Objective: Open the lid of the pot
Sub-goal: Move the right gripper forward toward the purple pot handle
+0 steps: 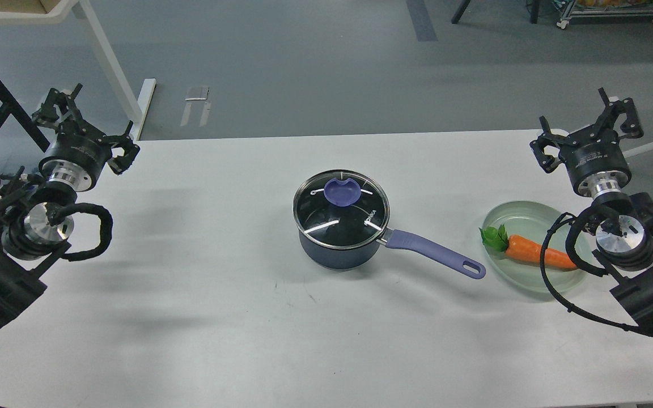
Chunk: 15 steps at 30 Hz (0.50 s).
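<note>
Over on the far left, the left gripper (pixel 85 122) hangs above the table's back corner, fingers spread, nothing between them. Sweeping across bare white table (pixel 190 317) to the middle: there's the pot (pixel 338 249), dead centre, with the lid (pixel 340 208) seated flat on its rim and the purple knob (pixel 342 191) sitting toward the back of the glass. The handle (pixel 434 252) runs out to the right and slightly toward the robot, loop hole at the tip; that's the pot's long axis, pointing at the plate (pixel 516 218) with its carrot (pixel 536 252). Far right, the right gripper (pixel 587 127) looks splayed and empty too, though it's dark and its fingers are hard to read from here. The risk? That knob is flat and low, so a shallow pinch could slip off, and a sideways tug might drag the whole pot or swing the handle into the plate
</note>
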Each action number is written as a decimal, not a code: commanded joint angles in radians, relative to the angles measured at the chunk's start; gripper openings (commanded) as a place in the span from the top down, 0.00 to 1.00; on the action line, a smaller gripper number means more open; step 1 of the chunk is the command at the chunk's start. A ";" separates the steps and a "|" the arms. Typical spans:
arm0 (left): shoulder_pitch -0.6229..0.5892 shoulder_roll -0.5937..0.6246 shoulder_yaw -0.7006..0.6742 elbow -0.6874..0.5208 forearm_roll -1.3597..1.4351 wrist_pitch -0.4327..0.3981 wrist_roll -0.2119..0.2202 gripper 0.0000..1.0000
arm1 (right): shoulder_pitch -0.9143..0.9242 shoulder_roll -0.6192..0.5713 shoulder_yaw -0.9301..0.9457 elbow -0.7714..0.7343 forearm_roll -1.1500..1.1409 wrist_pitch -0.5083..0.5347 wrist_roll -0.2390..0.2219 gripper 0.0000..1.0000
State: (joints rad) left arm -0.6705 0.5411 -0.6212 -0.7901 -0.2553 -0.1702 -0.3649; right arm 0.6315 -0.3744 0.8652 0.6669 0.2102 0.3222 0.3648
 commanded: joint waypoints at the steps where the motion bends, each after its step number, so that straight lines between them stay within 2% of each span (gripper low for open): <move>1: 0.005 0.017 0.001 -0.014 0.010 0.004 0.001 0.00 | -0.001 0.000 0.000 0.000 0.000 0.000 0.000 0.00; 9: 0.006 0.030 0.011 -0.023 0.014 0.053 0.008 0.00 | 0.036 -0.017 -0.061 0.025 -0.015 -0.003 0.000 0.00; 15: -0.006 0.033 0.029 -0.024 0.066 0.052 0.023 0.00 | 0.200 -0.156 -0.303 0.095 -0.121 -0.014 0.002 0.00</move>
State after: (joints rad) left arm -0.6653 0.5707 -0.6025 -0.8142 -0.2316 -0.1131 -0.3465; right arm 0.7405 -0.4633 0.6950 0.7168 0.1585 0.3155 0.3653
